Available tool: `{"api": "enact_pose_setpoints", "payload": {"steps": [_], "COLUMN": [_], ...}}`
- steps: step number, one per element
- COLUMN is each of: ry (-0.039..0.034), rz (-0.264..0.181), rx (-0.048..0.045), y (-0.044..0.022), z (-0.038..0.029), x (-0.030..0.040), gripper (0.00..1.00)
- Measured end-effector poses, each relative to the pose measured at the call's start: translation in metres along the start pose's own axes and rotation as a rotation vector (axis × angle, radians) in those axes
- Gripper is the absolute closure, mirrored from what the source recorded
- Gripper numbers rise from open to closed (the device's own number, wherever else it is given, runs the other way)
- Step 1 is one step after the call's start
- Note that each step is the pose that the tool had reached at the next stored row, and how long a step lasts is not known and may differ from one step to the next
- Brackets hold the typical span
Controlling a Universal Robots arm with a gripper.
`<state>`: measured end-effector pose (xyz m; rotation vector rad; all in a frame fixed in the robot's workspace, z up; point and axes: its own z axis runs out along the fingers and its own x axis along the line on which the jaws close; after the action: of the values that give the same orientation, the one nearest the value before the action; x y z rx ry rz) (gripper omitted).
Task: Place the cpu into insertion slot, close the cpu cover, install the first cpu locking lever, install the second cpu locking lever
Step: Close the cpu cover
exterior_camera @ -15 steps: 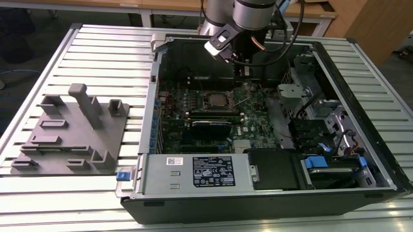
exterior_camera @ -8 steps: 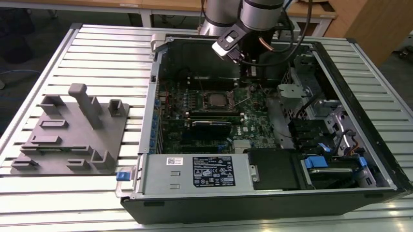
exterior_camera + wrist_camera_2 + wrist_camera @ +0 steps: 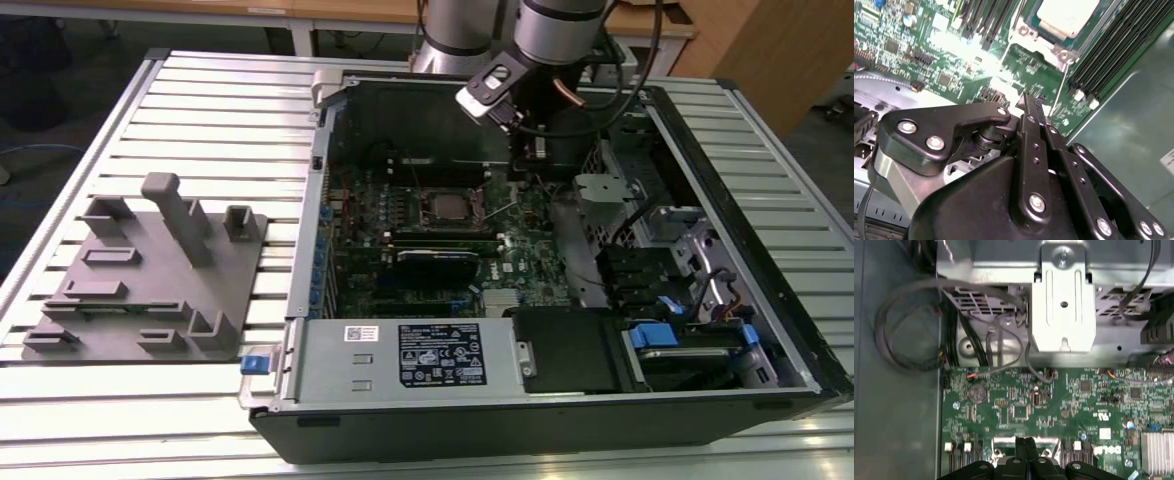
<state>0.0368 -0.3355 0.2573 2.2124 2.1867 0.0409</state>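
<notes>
Inside the open case (image 3: 534, 400) on the slatted counter (image 3: 200, 100), the cpu (image 3: 450, 207) sits in the insertion slot (image 3: 424, 216) at mid-board, with the cpu cover (image 3: 1038, 42) apparently down around it. A thin locking lever (image 3: 1058, 87) at its right looks unlatched, so lever work seems in hand, calling for exact tip placement. Just beyond, far and right, the claw (image 3: 1027, 102) hovers pinched shut, apparently empty.

Bright metal cpu (image 3: 1067, 17) — matt green motherboard (image 3: 1064, 401).

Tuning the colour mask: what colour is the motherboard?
The motherboard is green, dotted with small silver and black components; it shows best in the first wrist view.
</notes>
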Motion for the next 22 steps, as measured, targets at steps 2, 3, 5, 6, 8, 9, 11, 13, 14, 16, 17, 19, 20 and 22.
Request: {"api": "enact_pose_setpoints", "payload": {"steps": [2, 3, 5, 6, 8, 9, 11, 13, 14, 16, 17, 19, 20, 22], "ry": [0.0000, 0.0001, 0.0001, 0.0001, 0.0001, 0.0001, 0.0001, 0.0000, 0.0000, 0.0000, -0.0001, -0.0001, 0.0000, 0.0001], "rz": [0.000, 0.000, 0.000, 0.000, 0.000, 0.000, 0.000, 0.000, 0.000, 0.000, 0.000, 0.000, 0.000, 0.000], "rx": [-0.0001, -0.0001, -0.0001, -0.0001, 0.0000, -0.0001, 0.0000, -0.0001, -0.0001, 0.0000, 0.0000, 0.0000, 0.0000, -0.0001], "y": [0.0044, 0.0065, 0.0103, 0.0120, 0.0153, 0.0167, 0.0191, 0.0214, 0.0221, 0.0230, 0.0231, 0.0230, 0.0230, 0.0229], "z": [0.0002, 0.0004, 0.0006, 0.0007, 0.0009, 0.0010, 0.0012, 0.0015, 0.0017, 0.0024, 0.0032, 0.0059, 0.0077, 0.0114], "x": [0.0001, 0.0001, 0.0001, 0.0002, 0.0002, 0.0002, 0.0003, 0.0003, 0.0003, 0.0003, 0.0003, 0.0003, 0.0003, 0.0003], "gripper": [0.90, 0.90, 0.90, 0.90, 0.90, 0.90, 0.90, 0.90, 0.90, 0.90, 0.90, 0.90, 0.90, 0.90]}}
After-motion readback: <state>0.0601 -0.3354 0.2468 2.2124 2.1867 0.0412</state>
